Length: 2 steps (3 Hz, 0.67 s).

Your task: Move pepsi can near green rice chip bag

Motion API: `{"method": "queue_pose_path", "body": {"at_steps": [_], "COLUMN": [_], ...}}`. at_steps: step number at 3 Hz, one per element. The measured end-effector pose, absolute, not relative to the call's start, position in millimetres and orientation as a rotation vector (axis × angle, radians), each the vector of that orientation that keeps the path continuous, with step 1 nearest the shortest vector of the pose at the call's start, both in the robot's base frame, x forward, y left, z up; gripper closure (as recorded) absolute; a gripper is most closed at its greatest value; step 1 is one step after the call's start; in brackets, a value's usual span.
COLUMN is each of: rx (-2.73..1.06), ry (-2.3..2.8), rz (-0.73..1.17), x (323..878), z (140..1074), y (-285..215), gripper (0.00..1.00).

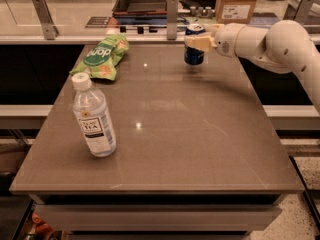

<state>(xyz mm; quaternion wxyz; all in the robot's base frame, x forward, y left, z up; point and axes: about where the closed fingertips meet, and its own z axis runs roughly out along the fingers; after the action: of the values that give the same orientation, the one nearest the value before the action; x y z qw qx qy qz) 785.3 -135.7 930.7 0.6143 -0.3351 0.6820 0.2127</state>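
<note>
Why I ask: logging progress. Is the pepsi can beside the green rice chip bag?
No, the gripper holds the pepsi can at the table's far edge, well apart from the green rice chip bag.

office kitchenette | counter [75, 20] w/ tray [142, 4], box [239, 1] | pincer [194, 41] on pepsi can [193, 57], far-right

At 1 o'clock, upper middle of pepsi can [193, 56] hidden behind clamped gripper [198, 42]; arm [280, 41] cut off at 3 o'clock edge.
</note>
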Motion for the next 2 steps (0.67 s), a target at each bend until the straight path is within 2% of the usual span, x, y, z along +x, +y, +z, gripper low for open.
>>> {"method": "queue_pose_path", "body": {"at_steps": [2], "rx": [-0.859], "ry": [1.521], "rz": [0.552], "x": [800], "z": [951], "y": [-71], "gripper": [1.00]}}
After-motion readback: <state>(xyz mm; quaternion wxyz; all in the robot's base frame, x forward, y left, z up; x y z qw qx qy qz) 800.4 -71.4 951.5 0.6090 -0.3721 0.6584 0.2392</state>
